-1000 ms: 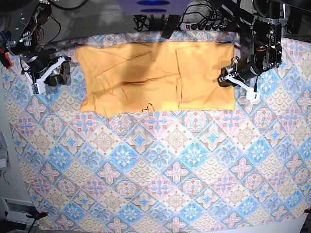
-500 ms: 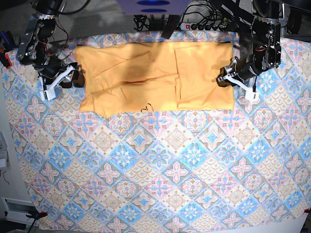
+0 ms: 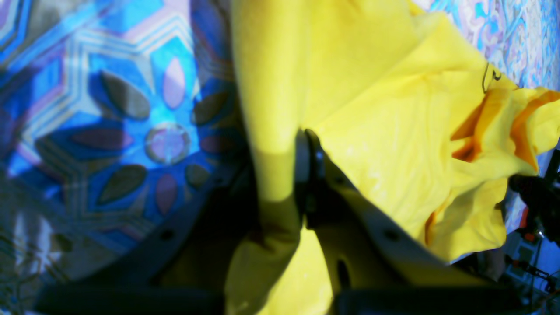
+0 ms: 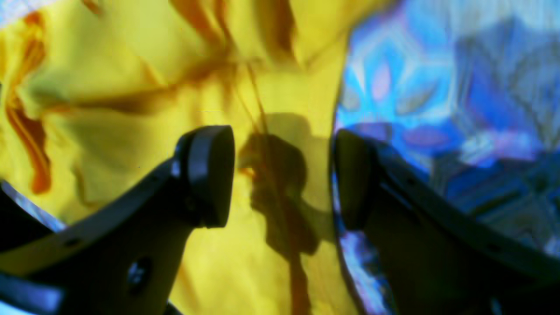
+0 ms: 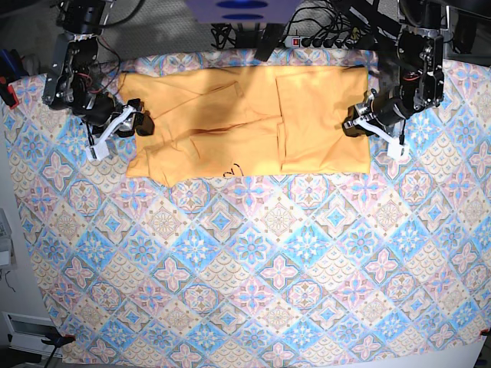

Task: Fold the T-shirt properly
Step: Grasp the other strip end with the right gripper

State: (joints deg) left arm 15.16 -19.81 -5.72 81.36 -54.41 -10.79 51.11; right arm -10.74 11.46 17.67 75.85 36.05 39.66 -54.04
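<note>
The yellow-orange T-shirt (image 5: 245,123) is spread at the far end of the tile-patterned cloth (image 5: 253,268). Its one side edge is pinched by the left gripper (image 3: 302,175), clenched on the fabric. At the opposite edge, the right gripper (image 4: 282,175) is poised with jaws spread wide, grasping nothing.

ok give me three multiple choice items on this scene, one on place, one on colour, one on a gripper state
1. Where does the shirt lie on the cloth?
A. along the far edge
B. in the middle
C. at the near edge

2. What colour is the script on the shirt?
A. white
B. black
C. red

3. How is the right gripper set?
A. shut on the shirt
B. shut and empty
C. open over the shirt's edge

Answers:
1 A, the base view shows the shirt spread by the power strip side.
2 B, thin dark lettering sits at the shirt's near hem.
3 C, the right wrist view shows both fingers apart with fabric below; the left gripper is the one pinching the shirt.
</note>
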